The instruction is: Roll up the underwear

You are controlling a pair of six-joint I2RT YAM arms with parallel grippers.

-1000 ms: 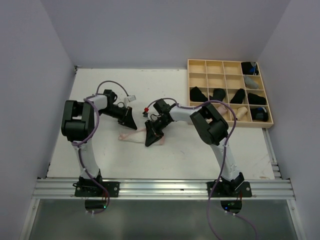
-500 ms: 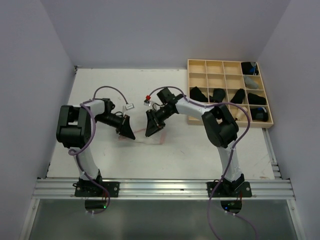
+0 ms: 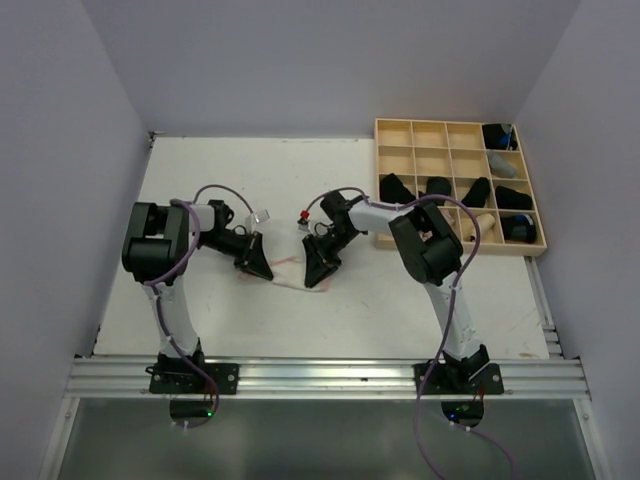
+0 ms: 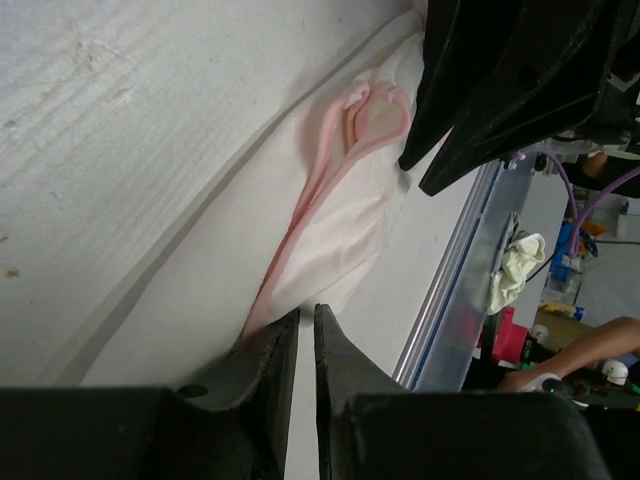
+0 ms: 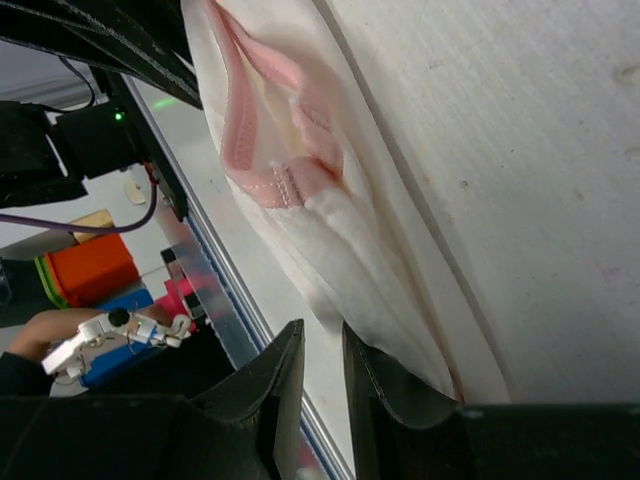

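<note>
Left claw [image 3: 255, 264]: jaws down to a slit, pinching the left end of the whitish pink-edged cloth underwear [image 3: 289, 272]. That piece lies stretched out on the white tabletop [image 3: 200, 180], between the two claws. Right claw [image 3: 320, 272]: narrow gap too, not yet clamped, at the right end. Far right: pale wooden grid tray [image 3: 460, 123] with black cloth rolls [image 3: 398, 187] in several compartments.

Two arms: left arm [image 3: 160, 245], right arm [image 3: 425, 245]. One whitish pink-edged brief [image 4: 340, 240]. One wooden grid tray [image 3: 428, 136] far right: six dark rolls [image 3: 437, 187], one grey roll [image 3: 503, 165], one beige roll [image 3: 484, 222].
</note>
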